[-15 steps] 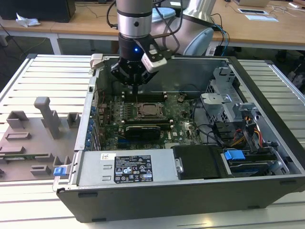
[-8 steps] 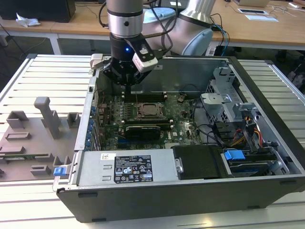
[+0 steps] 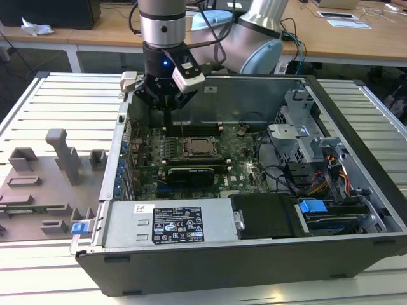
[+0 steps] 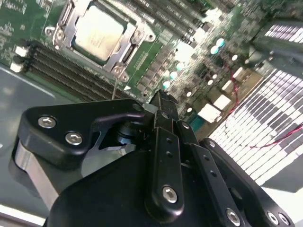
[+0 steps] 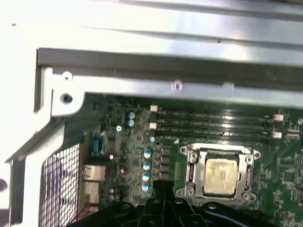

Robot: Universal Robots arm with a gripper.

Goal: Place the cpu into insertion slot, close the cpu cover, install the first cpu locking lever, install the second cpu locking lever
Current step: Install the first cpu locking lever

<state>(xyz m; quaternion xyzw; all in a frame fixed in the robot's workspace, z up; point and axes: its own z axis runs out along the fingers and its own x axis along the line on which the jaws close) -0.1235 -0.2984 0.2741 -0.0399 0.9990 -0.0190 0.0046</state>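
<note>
An open desktop computer case (image 3: 254, 254) lies on its side on a white slatted metal table (image 3: 57, 95), with wooden desks (image 3: 95, 35) in the room behind it and a grey moulded fixture tray (image 3: 44, 184) resting on the slats toward the exterior view's left. Inside the case a green motherboard (image 3: 241, 162) faces up, flanked by a silver power supply (image 3: 168, 222) along the near wall and a drive cage (image 3: 305, 136) with bundled cables toward the exterior view's right. The silver-and-black robot arm (image 3: 162, 25) reaches down over the far wall of the case, and its black gripper (image 3: 166, 111) hangs above the board's far edge, just above the long black memory slots (image 5: 218, 125). The fingers (image 4: 163, 111) sit pressed together, clamped on nothing that can be seen. The insertion slot (image 5: 218, 172) lies near the middle of the board, a little apart from the fingertips, on the side toward the near wall of the case. In both wrist views the cpu cover (image 5: 191, 163) lies flat over the socket. The cpu (image 4: 98, 32) is seated in the slot, its pale metal face showing through the cover's square window, untouched by the gripper.
</note>
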